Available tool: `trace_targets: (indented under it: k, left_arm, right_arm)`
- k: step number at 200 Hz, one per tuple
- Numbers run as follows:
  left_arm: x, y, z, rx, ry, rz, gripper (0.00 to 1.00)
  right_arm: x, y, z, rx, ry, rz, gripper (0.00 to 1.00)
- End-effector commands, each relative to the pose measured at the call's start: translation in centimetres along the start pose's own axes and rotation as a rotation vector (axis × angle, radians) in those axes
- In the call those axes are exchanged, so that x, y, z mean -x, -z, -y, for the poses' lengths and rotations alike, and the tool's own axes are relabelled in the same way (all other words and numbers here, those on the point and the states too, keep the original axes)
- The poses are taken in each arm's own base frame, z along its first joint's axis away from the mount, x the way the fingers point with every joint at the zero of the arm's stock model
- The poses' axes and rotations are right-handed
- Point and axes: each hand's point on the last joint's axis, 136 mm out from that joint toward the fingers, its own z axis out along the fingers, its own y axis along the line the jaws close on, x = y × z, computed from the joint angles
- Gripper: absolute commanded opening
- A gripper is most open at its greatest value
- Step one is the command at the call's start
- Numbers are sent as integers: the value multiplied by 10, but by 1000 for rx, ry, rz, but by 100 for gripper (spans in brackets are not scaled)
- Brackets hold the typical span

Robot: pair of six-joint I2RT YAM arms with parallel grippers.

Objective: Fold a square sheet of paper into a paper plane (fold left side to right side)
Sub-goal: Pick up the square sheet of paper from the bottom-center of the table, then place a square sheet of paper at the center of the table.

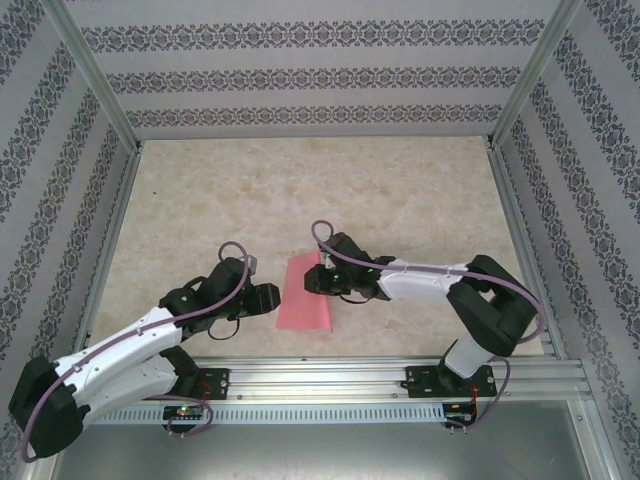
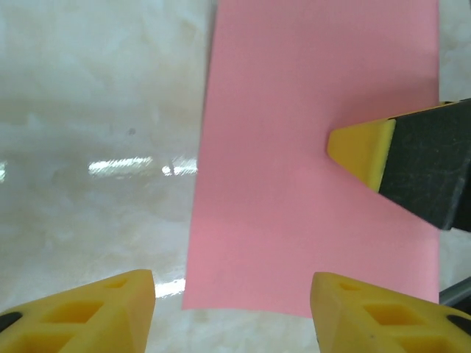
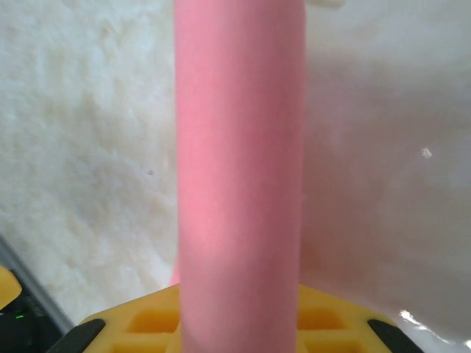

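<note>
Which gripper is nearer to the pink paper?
Right. The right gripper is on the paper, over its right part; the left gripper waits just beside its left edge.

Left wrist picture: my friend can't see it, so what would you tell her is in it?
A pink sheet of paper, shaped like a tall rectangle, lies on a pale marbled table with its right side curled up. The left tool holds its two yellow fingers apart at the bottom, and a yellow-tipped finger of the right tool reaches over the paper's right side.
</note>
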Motion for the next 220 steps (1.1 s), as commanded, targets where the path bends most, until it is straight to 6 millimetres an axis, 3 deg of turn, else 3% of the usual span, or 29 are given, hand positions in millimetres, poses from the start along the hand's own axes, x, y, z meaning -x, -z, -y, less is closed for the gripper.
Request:
trace_targets:
  k: [1,40,68,96,117,141,175,220]
  left_arm:
    - [17,14,23,-85,-60,87,62]
    - [40,31,66,-239,-167,178,77]
    - [59,50,105,-356,-286,247,90]
    - [78,76,144,-447,-417,315,100]
    - [87,96,176,-530,-526,349,100]
    - [92,114,207,-616,-641,365,100]
    - [89,123,241,-726,-781,314,100]
    - [87,121,272,-832,-866,233,99]
  right_arm:
    - [26,31,-23,187,43,84,24]
    - [53,103,-19,310,146,194,23]
    - [73,167,-22,385,202,333,24]
    - [79,224,-42,456,284,443,23]
    - [76,257,-66,502,373,480,24]
    - [71,285,-93,551,457,504,23]
    - [69,317,-121,572,567,540,23]
    - [58,333,-147,625,662,533,22]
